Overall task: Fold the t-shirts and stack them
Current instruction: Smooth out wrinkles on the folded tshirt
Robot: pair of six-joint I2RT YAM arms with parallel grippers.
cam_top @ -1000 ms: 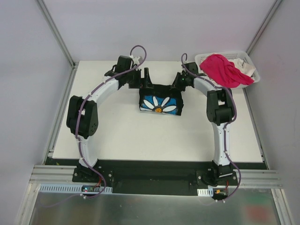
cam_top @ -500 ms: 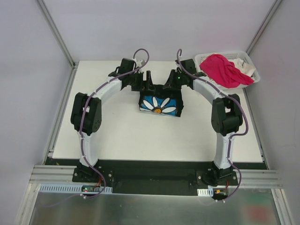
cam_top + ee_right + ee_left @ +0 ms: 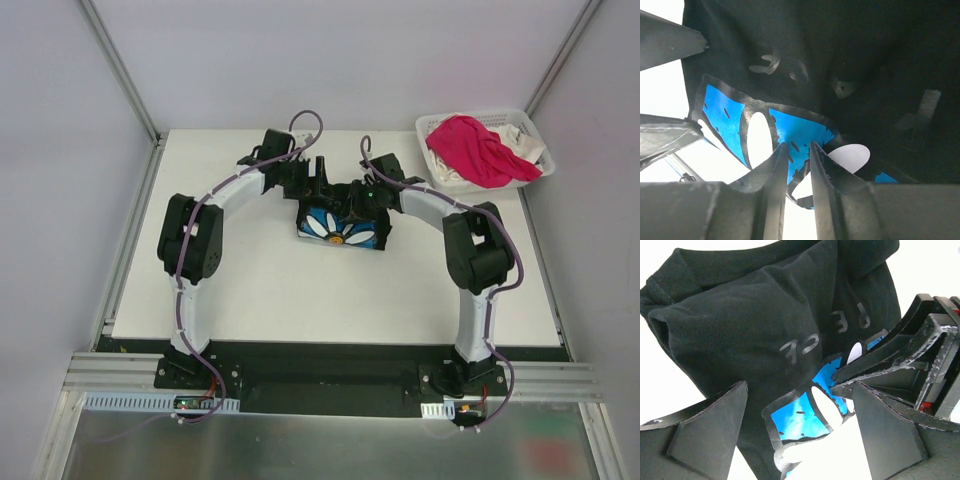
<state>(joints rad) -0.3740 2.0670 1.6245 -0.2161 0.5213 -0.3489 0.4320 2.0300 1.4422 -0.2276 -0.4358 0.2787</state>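
Over the last second both arms have swung inward. The left hand [image 3: 800, 390] and the right hand [image 3: 797, 150] now crowd together over the black t-shirt [image 3: 340, 228], which lies folded on the surface [image 3: 300, 290] directly beneath them. The left hand is spread wide and holds nothing. The right hand's fingers stand a slim gap apart, and I cannot tell whether they pinch cloth. There are three t-shirts: the black one, one pink t-shirt [image 3: 475, 148] and one white t-shirt [image 3: 520, 135]. The last two sit in the one basket [image 3: 500, 113], well off to the right hand's right.

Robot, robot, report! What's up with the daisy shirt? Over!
Left gripper open over black daisy shirt. Right gripper nearly shut, grip unclear. Pink shirt in basket. Over.
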